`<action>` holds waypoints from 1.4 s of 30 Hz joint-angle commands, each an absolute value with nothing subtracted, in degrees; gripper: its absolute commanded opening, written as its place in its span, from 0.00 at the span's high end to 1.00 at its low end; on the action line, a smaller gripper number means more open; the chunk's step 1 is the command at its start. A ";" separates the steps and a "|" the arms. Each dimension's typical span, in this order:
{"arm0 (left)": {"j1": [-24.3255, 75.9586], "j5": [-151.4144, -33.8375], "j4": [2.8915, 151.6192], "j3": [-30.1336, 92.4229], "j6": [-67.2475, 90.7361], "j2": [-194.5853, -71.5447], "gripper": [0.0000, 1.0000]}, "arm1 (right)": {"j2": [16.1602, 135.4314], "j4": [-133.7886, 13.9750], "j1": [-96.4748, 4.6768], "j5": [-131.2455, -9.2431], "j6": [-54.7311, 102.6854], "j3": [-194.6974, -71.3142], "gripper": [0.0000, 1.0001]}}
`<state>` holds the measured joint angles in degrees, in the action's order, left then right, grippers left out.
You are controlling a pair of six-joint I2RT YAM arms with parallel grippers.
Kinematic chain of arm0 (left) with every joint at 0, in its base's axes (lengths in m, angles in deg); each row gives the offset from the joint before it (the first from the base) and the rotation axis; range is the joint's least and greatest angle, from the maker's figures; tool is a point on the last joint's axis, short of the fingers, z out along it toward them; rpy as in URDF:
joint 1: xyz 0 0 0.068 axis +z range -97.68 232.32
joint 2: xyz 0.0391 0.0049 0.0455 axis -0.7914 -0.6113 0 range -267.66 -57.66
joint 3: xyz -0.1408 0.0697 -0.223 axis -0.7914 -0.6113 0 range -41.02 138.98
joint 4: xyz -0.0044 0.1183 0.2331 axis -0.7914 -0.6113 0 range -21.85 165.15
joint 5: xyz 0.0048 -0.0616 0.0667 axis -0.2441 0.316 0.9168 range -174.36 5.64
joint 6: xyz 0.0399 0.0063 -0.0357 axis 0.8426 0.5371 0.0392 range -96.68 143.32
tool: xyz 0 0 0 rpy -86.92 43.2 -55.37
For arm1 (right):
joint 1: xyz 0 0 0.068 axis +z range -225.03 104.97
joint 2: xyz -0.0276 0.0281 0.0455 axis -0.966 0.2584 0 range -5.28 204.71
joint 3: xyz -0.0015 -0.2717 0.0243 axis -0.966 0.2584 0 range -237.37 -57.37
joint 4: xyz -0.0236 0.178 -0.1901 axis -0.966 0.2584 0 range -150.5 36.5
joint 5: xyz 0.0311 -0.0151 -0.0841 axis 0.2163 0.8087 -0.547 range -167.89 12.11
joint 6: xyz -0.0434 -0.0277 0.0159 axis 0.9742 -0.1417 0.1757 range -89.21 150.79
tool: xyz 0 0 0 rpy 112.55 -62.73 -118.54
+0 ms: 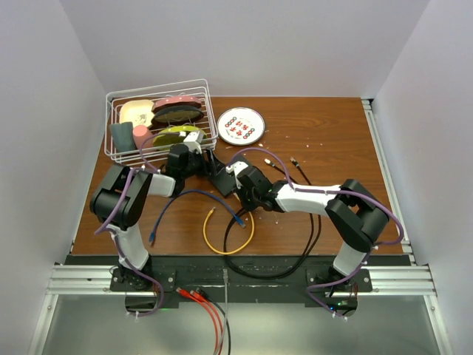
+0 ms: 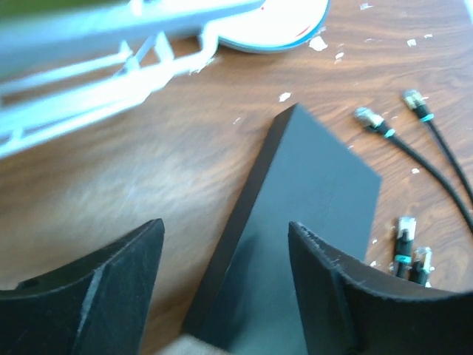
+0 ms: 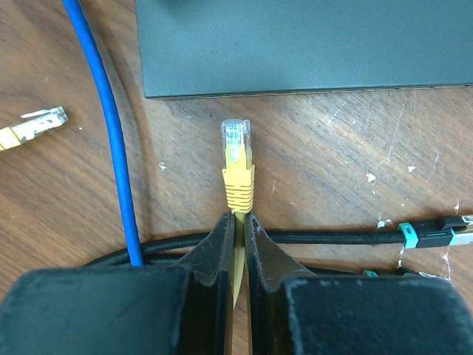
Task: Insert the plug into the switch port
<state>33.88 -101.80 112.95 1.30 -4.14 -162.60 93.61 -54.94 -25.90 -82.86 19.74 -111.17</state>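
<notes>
The flat matte black box (image 1: pixel 222 182) lies mid-table; it also shows in the left wrist view (image 2: pixel 314 188) and the right wrist view (image 3: pixel 295 44). Its near narrow edge faces the plug, and no sockets can be made out on it. My right gripper (image 3: pixel 239 219) is shut on the yellow cable just behind the clear-tipped yellow plug (image 3: pixel 236 166). The plug points at the box edge, a short gap away. My left gripper (image 2: pixel 225 224) is open and straddles the box's long edge, one finger (image 2: pixel 347 296) over the box top, the other (image 2: pixel 103 296) over the table.
A white wire basket (image 1: pixel 159 122) with dishes stands at the back left, with a patterned plate (image 1: pixel 241 125) beside it. A blue cable (image 3: pixel 111 148), the yellow cable's loop (image 1: pixel 229 235), a second yellow plug (image 3: pixel 33 124) and black cables (image 3: pixel 332 238) lie around the box.
</notes>
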 commanded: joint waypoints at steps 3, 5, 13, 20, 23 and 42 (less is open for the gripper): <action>33.77 -111.42 115.85 7.75 -1.02 -166.81 0.31 | 93.15 -50.48 -25.46 -81.76 21.47 -111.69 1.00; 33.42 -112.66 114.97 8.72 -0.15 -167.69 0.31 | 93.42 -50.66 -25.46 -81.32 21.56 -111.86 1.00; 31.67 -113.54 110.05 11.80 1.70 -171.12 0.34 | 93.24 -50.22 -25.46 -79.91 22.18 -112.48 1.00; 29.64 -112.05 107.59 11.97 2.32 -171.65 0.37 | 95.35 -48.20 -25.37 -82.18 21.21 -114.94 1.00; 29.64 -111.35 106.62 11.62 2.06 -171.13 0.38 | 97.01 -46.53 -25.37 -82.98 20.77 -116.96 1.00; 29.55 -111.79 105.74 11.18 0.47 -172.36 0.38 | 96.06 -49.86 -25.37 -83.77 18.58 -117.32 1.00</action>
<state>30.03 -111.41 109.15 10.87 0.36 -170.74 97.50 -47.25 -25.79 -82.05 20.09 -118.19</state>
